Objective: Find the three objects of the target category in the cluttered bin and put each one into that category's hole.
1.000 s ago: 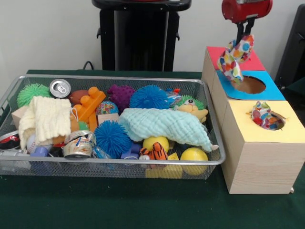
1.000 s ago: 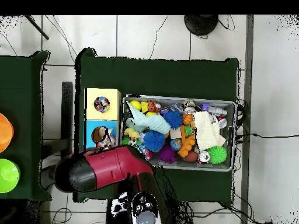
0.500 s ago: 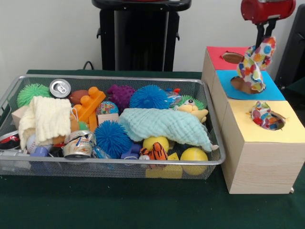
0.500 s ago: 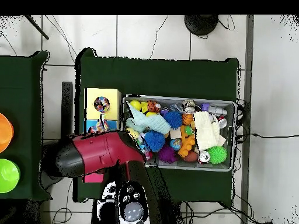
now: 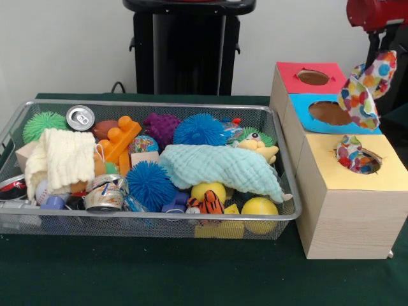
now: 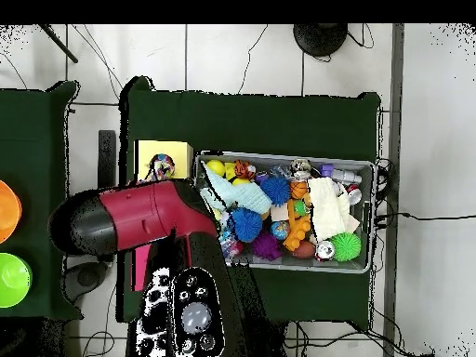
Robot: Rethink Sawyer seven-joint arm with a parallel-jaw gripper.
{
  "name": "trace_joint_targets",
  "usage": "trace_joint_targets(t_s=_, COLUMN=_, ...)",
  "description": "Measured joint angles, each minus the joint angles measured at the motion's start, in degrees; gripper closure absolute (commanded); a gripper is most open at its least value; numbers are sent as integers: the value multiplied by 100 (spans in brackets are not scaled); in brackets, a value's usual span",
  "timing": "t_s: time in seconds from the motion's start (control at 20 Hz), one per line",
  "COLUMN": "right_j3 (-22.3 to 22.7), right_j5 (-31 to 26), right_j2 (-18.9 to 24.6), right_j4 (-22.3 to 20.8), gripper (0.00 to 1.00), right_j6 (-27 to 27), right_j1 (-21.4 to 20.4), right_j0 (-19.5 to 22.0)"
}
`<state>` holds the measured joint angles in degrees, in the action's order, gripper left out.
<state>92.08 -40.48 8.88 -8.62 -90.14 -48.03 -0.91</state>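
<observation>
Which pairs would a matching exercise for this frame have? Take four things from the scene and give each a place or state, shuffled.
Things:
1. polka-dot cloth
2. second polka-dot cloth
3. soda can
4. light blue cloth

Places or states:
A. draped over toys in the bin
B. hanging from the gripper
C. stuffed in the yellow box's hole
D. at the bin's far left rim

Pairs: 1-B, 2-C, 3-D, 4-A

Robot lab — tiled floor, loose cables; green-clothed table
</observation>
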Motion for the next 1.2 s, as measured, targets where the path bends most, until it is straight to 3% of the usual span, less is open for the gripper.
trace_joint_targets(t_s=0.4, right_j3=-364, right_j5=14, right_j2=-78, right_j4=107, gripper=100, right_j6=0, right_j1=406, right_j0=-26)
trace_joint_targets(t_s=1.2, right_j3=-368, right_j5=808, right_j2=-78, right_j4=136, gripper=100, right_j6=0, right_j1=898, right_j0=219)
